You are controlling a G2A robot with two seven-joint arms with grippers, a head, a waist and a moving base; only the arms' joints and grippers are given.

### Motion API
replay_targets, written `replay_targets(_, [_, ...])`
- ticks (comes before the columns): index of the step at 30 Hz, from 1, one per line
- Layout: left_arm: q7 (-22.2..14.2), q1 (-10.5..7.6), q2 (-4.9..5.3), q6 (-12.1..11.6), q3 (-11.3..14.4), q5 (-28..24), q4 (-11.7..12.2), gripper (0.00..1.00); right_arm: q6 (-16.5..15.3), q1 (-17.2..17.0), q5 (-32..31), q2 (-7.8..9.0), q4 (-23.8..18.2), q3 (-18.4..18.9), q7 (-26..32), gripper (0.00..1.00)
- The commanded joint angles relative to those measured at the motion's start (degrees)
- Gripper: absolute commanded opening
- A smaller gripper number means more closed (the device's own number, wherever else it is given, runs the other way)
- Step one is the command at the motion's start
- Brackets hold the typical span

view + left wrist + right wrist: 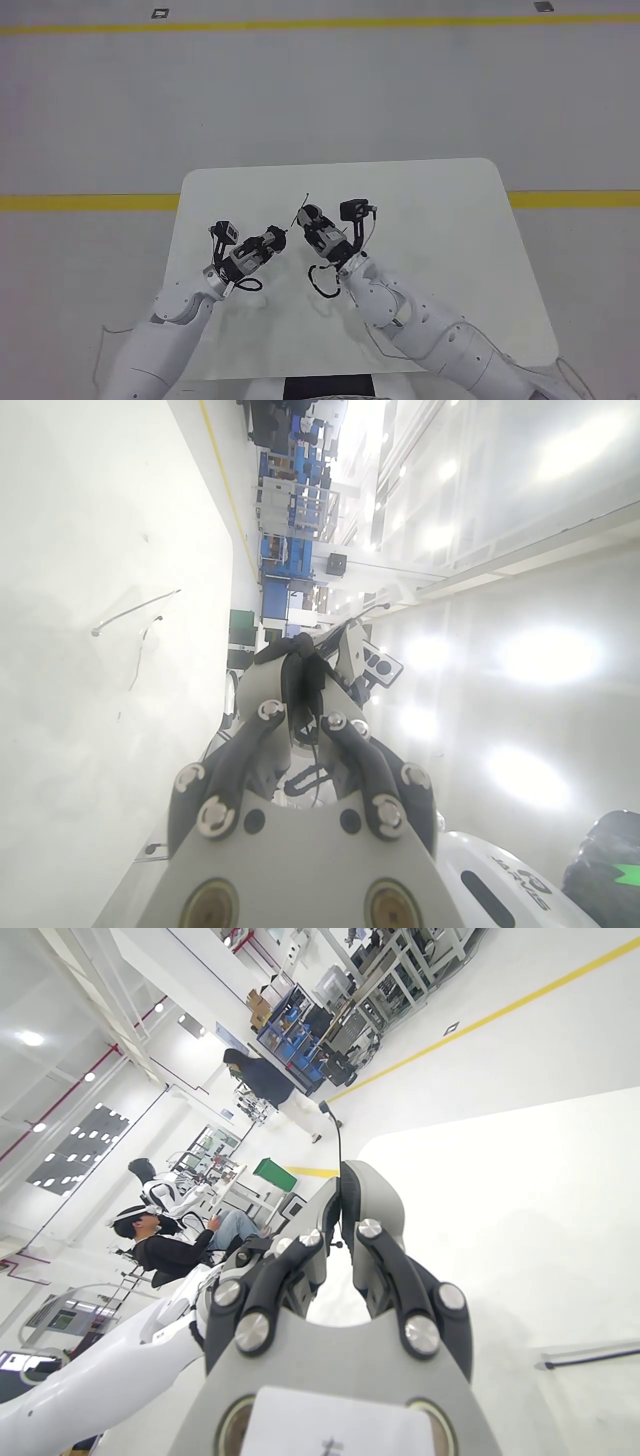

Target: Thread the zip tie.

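Right claw (341,1193) pinching thin black zip tie (339,1138), smooth white rounded table (500,1168)

Over table (450,200), left gripper (277,238) just left of right gripper (306,213), which holds zip tie (340,1143)

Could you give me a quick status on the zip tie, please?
Right gripper shut on black zip tie, head end sticking out. Left gripper shut close by; hold on the tie unclear. Loose ties lie on the table, apart from both grippers.
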Motion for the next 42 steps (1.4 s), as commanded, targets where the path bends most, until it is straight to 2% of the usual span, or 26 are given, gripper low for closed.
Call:
replay_targets(1, [0.00, 0.00, 0.00, 0.00, 0.00, 0.00, 0.00, 0.00, 0.39, 0.03, -0.06, -0.37, 0.21, 0.09, 0.13, 0.00])
replay_targets(7, [0.00, 0.00, 0.00, 0.00, 0.00, 0.00, 0.00, 0.00, 1.43, 0.04, -0.38, -1.49, 1.01, 0.58, 1.09, 0.00])
replay_targets(16, [0.00, 0.00, 0.00, 0.00, 0.00, 0.00, 0.00, 0.00, 1.22, -0.65, -1.71, -2.57, 1.35, 1.77, 2.65, 0.00])
replay_targets(42, [0.00, 0.00, 0.00, 0.00, 0.00, 0.00, 0.00, 0.00, -0.14, -3.69, -4.74, -4.46, 1.42, 5.55, 6.76, 0.00])
